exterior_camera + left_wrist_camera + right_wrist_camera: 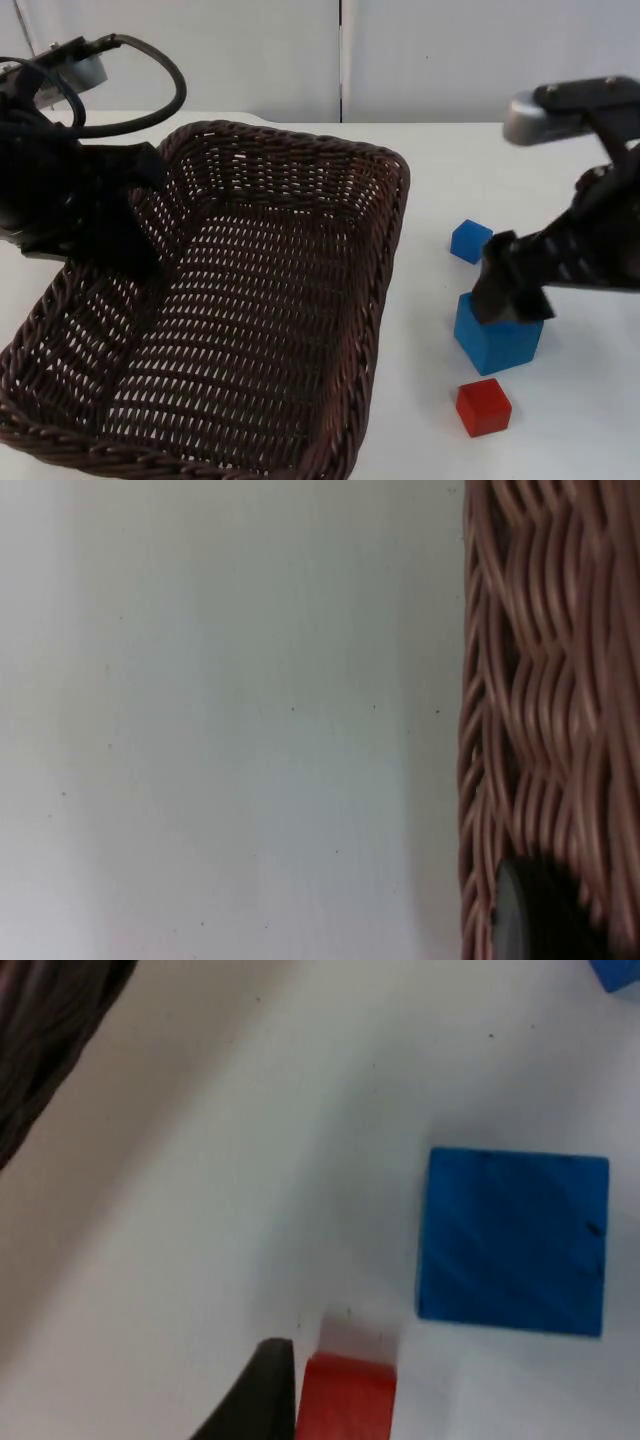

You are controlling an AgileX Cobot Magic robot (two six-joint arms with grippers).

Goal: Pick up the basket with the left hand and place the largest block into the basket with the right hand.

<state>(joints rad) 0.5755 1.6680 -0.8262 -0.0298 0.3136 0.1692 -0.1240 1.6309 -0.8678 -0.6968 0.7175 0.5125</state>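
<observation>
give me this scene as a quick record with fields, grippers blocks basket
basket: dark brown wicker basket on the white table, nothing inside
left gripper: left gripper at the basket's left wall, over the rim
right gripper: right gripper above the large blue block
largest block: large blue block on the table, right of the basket
other blocks: small blue block behind it, red block in front
task state: block not yet in basket
</observation>
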